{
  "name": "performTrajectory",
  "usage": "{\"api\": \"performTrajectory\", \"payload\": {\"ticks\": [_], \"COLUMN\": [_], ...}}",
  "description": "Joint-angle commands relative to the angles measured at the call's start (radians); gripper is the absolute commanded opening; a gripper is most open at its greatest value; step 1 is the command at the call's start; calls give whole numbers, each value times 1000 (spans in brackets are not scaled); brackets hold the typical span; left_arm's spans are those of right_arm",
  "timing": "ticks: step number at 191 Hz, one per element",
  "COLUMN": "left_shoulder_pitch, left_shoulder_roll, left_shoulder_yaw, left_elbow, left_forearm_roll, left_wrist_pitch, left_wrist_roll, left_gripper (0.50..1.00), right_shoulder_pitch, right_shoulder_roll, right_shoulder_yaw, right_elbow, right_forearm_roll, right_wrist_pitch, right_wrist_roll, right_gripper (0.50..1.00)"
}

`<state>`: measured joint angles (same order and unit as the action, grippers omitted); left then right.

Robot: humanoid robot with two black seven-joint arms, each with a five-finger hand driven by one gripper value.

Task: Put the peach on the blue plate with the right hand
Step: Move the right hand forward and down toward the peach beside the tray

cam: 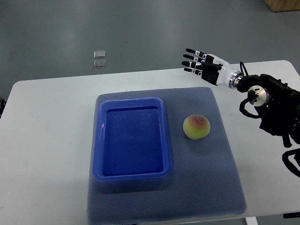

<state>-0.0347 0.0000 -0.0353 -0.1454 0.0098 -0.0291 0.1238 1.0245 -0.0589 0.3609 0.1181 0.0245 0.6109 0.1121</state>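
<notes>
fingers (pixel 191 60) of right hand (pixel 206 65) spread, released, holding nothing; peach (pixel 196 127) on mat beside blue plate (pixel 98 140).

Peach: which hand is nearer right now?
Right. The right hand hovers open above the table's far edge, beyond the peach; the left hand is out of view.

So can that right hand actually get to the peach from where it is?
Probably yes. The right hand is open above the table's far edge, and the peach sits alone on the mat, beside the blue plate, with nothing between hand and peach.
</notes>
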Motion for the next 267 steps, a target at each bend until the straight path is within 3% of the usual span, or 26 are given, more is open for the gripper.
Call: {"api": "performTrajectory", "payload": {"ticks": [1,80,155,186,237,267], "left_shoulder_pitch": [1,10,10,10,10,10], "left_shoulder_roll": [0,0,0,0,0,0], "left_shoulder_yaw": [0,-5,-3,-3,-3,-3], "left_elbow": [1,7,12,13,12,12], "left_forearm_roll": [-1,-2,-2,-2,-2,-2], "left_wrist_pitch": [0,0,2,2,2,2], "left_wrist_roll": [0,2,2,2,2,2], "left_gripper": [1000,1000,1000,1000,1000,1000], "right_shoulder_pitch": [0,5,117,169,184,181], "right_shoulder_roll": [-1,-15,-59,-104,-205,-210], "right_shoulder_yaw": [-17,-48,-154,-229,-270,-258], "right_elbow": [0,-1,2,6,218,239], "right_forearm_roll": [0,-54,-290,-328,-377,-390], "right_wrist_pitch": [0,0,0,0,0,0], "right_wrist_roll": [0,8,9,43,47,67], "right_gripper": [930,930,928,928,930,928]}}
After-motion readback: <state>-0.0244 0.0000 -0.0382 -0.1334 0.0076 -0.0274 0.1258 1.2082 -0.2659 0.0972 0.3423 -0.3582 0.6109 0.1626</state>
